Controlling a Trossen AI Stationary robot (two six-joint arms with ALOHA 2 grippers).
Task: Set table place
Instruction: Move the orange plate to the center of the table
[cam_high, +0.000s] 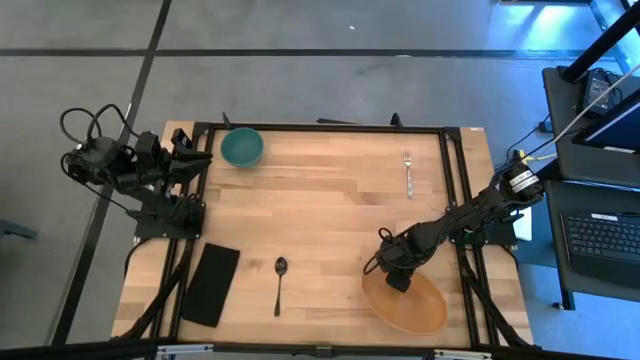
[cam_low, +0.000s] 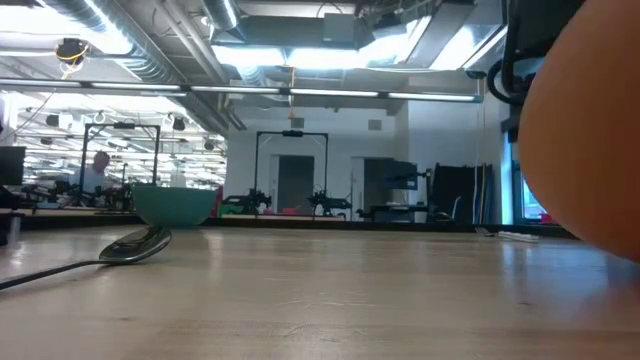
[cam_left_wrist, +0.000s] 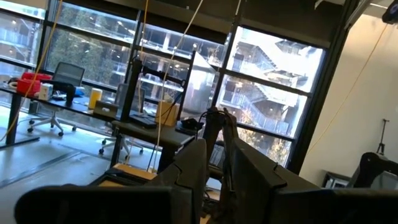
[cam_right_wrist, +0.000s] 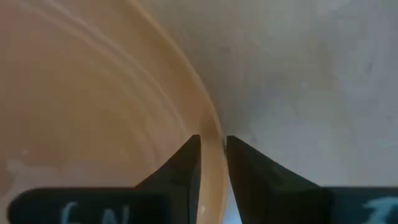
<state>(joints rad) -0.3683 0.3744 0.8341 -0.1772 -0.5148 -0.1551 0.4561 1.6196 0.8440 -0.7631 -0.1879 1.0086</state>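
Observation:
An orange plate (cam_high: 410, 305) is at the table's near right; it fills the right of the low view (cam_low: 590, 130). My right gripper (cam_high: 398, 279) is closing on the plate's far-left rim. A teal bowl (cam_high: 241, 147) stands at the far left, and a fork (cam_high: 408, 172) lies at the far right. A spoon (cam_high: 279, 284) lies near the middle front, with a black napkin (cam_high: 211, 284) left of it. My left gripper (cam_left_wrist: 210, 163) is parked off the table's far left corner, slightly open and empty, pointing up into the room. My right gripper has the plate's rim (cam_right_wrist: 212, 144) between its two fingers, not yet pinched, one finger (cam_right_wrist: 186, 165) inside the plate and one (cam_right_wrist: 249, 168) outside. The fingers come from above, pointing down, at the plate's far-left edge (cam_high: 392, 286). The plate looks tilted, and in the low view it rises high above the tabletop.
The butcher-block table (cam_high: 330, 200) has a black frame along its edges. Bare wood lies between the bowl, fork and spoon. A desk with a laptop (cam_high: 600, 230) stands beyond the right edge.

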